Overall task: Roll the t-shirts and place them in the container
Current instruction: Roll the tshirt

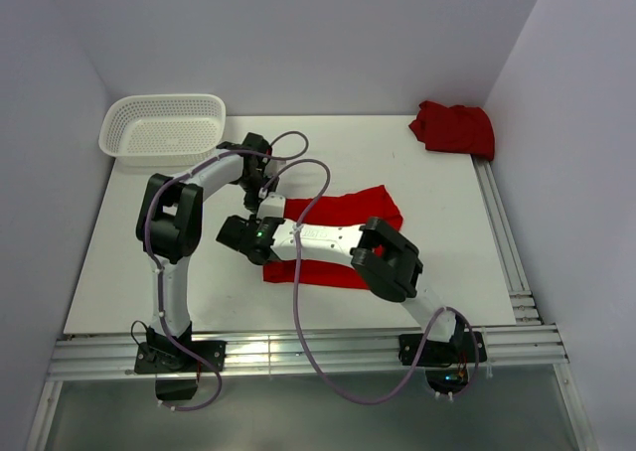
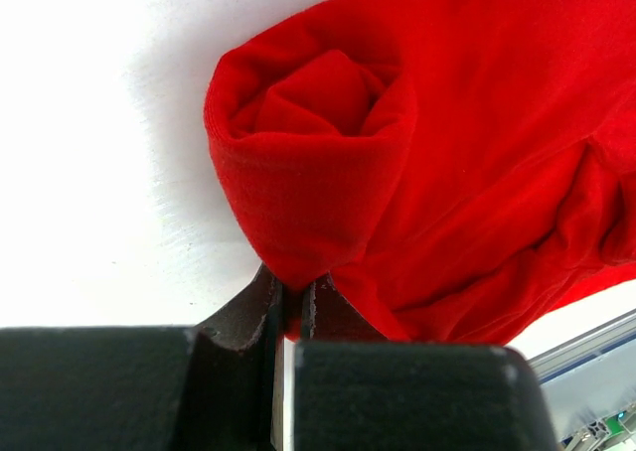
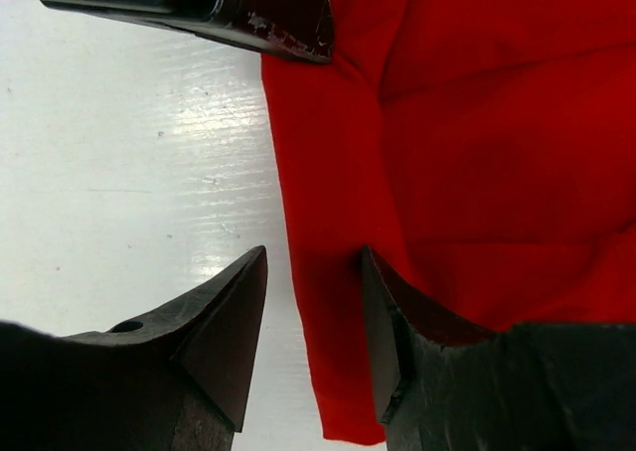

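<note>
- The white table is standing between pale walls and carrying everything; its top is looking smooth.
- One red t-shirt is lying at the table's middle, its long axis running left to right and its left end rolled up.
- A second t-shirt is sitting crumpled at the far right corner, and a basket at the far left corner.
- The left gripper is pinching the roll's edge, its jaws almost closed on the cloth.
- The right gripper is holding its jaws partly open across the shirt's left edge, with the cloth spreading to its right.
</note>
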You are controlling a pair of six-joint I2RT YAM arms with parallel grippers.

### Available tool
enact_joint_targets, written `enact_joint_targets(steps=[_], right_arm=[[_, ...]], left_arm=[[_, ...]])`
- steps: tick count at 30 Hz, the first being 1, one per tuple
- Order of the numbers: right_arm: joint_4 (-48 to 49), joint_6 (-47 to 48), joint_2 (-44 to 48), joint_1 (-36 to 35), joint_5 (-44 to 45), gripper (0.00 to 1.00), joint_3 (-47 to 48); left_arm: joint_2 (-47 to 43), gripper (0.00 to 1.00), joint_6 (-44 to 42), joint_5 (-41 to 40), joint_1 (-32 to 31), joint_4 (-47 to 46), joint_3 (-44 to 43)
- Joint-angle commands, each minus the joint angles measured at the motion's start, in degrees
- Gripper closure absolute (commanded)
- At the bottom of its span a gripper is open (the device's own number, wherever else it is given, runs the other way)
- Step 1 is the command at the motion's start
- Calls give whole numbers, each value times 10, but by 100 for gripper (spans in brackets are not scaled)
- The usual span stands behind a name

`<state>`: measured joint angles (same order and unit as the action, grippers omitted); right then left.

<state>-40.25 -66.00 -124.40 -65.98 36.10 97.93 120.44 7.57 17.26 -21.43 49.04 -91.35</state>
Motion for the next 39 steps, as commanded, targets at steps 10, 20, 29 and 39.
enact_joint_targets(steps=[10,20,29,39], right_arm=[[-110,-33,-46,-12,9,50,37],[-111,-24,-65,-21,-18,49,38],[202,10,91,22,-150,61,-196],[655,-86,199,110,-357,66,-468]], left_arm=[[2,93,-11,-8,-3,33,-25],[19,50,-13,59,22,50,-79],[-4,34,-56,189,86,82,-145],[-64,35,-104,284,120,11,19]])
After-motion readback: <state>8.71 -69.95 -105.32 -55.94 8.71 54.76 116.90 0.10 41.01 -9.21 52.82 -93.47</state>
